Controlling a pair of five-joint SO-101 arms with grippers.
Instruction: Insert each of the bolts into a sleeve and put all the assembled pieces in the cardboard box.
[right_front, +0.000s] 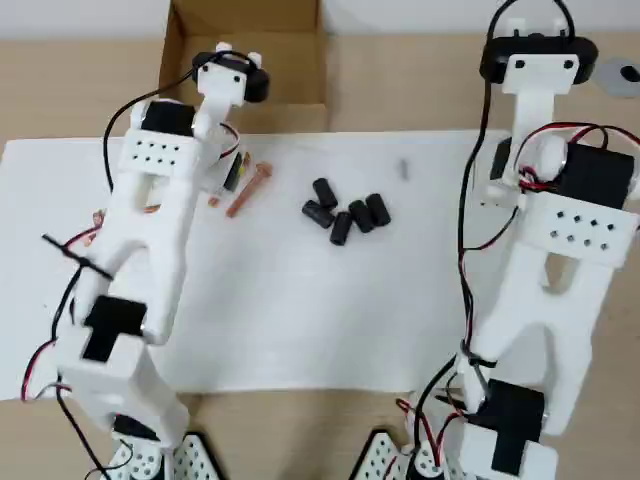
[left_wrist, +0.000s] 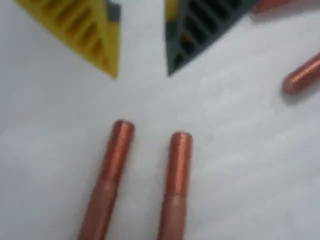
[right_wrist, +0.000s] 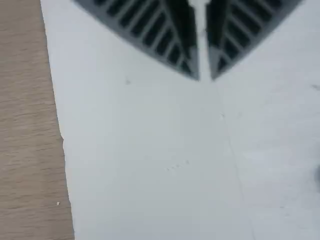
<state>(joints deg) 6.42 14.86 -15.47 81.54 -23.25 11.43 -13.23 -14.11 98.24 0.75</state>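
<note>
Two copper bolts (left_wrist: 116, 165) (left_wrist: 176, 175) lie side by side on the white sheet just in front of my left gripper (left_wrist: 142, 75), whose yellow and black fingers stand open above them with nothing between. A third bolt (left_wrist: 302, 77) lies off to one side. In the high view a bolt (right_front: 250, 188) lies beside the left gripper (right_front: 232, 172). Several black sleeves (right_front: 345, 212) sit clustered mid-sheet. The cardboard box (right_front: 245, 50) stands at the back left. My right gripper (right_wrist: 204, 75) is shut and empty, low over the sheet's right edge (right_front: 498, 178).
The white sheet (right_front: 300, 320) covers most of the wooden table (right_wrist: 25, 125). The left arm's wrist (right_front: 232, 75) hangs over the box's front. A grey disc (right_front: 622, 74) lies at the back right.
</note>
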